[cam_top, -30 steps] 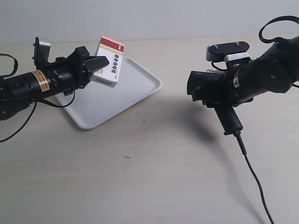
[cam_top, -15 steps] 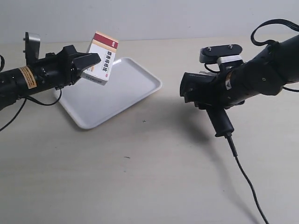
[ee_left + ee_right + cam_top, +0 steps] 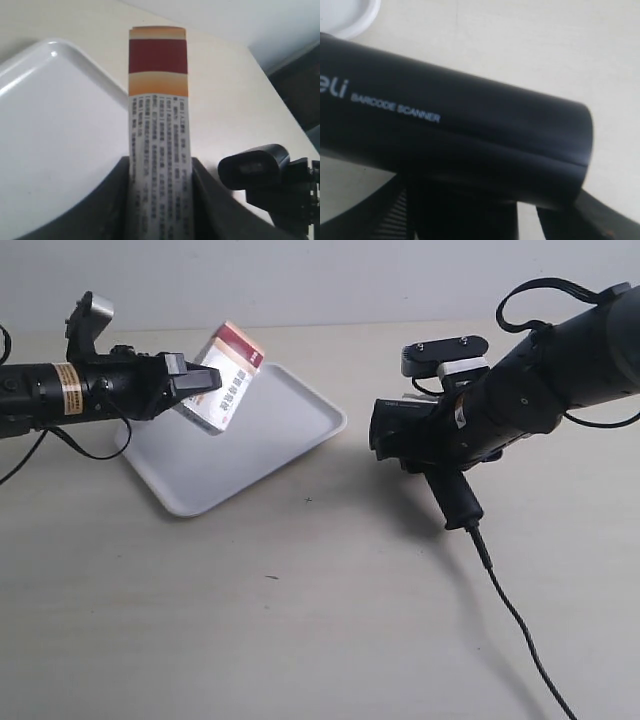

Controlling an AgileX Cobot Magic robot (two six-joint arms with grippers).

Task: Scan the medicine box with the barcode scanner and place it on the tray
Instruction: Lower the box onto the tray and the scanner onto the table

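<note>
The medicine box (image 3: 226, 382), white with a red and tan band at its far end, hangs tilted over the tray's back left part. My left gripper (image 3: 197, 386) is shut on it. In the left wrist view the box (image 3: 159, 125) stands between the two dark fingers of that gripper (image 3: 160, 167). The white tray (image 3: 240, 445) lies flat on the table below. My right gripper (image 3: 445, 432) is shut on the black barcode scanner (image 3: 405, 430), held above the table with its head facing the box. Its body (image 3: 455, 135) fills the right wrist view.
The scanner's thin cable (image 3: 520, 625) trails from the handle (image 3: 455, 495) across the beige table (image 3: 300, 600) toward the front right. The scanner head (image 3: 255, 167) shows beside the box in the left wrist view. A tray corner (image 3: 347, 15) shows in the right wrist view.
The right arm has carried the scanner leftward, closer to the box. The left gripper has tilted the box further over and lowered it slightly above the tray.
</note>
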